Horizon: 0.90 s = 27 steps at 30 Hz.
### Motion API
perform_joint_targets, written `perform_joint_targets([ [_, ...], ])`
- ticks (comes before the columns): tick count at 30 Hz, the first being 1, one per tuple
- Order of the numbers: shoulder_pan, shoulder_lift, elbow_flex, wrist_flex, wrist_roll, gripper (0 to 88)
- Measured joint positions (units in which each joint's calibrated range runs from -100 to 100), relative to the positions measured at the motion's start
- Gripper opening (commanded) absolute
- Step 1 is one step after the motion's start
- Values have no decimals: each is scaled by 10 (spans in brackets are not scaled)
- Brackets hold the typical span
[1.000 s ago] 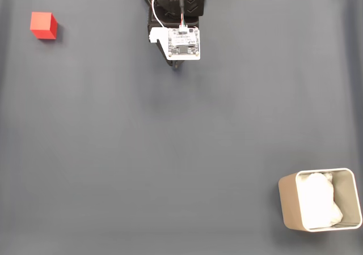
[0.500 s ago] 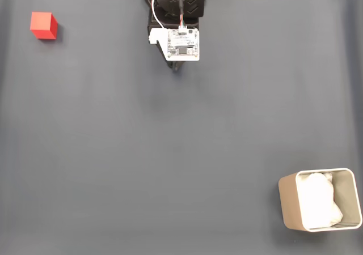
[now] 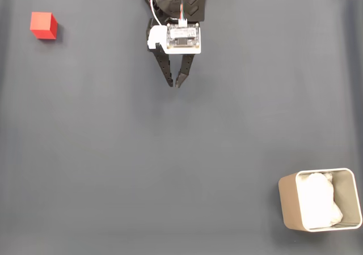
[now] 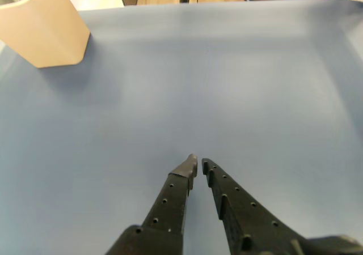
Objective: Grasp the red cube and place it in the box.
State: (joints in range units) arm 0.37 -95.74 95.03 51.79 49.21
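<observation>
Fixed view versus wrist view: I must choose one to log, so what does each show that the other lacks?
The fixed view alone has the red cube at its upper left, the box's white lining, and the tool's white board. The wrist view alone has floor and chair legs beyond the mat's far edge. Both share the grey mat, the box and the tool, empty with its tips nearly together.

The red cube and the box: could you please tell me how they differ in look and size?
The red cube is solid bright red, while the box is beige with white crumpled lining. The red cube is far smaller than the box. In the fixed view the red cube sits top left, the box bottom right. Both rest on the grey table, untouched.
</observation>
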Motion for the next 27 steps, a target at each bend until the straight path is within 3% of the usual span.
perform_joint_targets([
  [12,3,108,-154,-51,7,0],
  [27,88,297,-377,-37,9,0],
])
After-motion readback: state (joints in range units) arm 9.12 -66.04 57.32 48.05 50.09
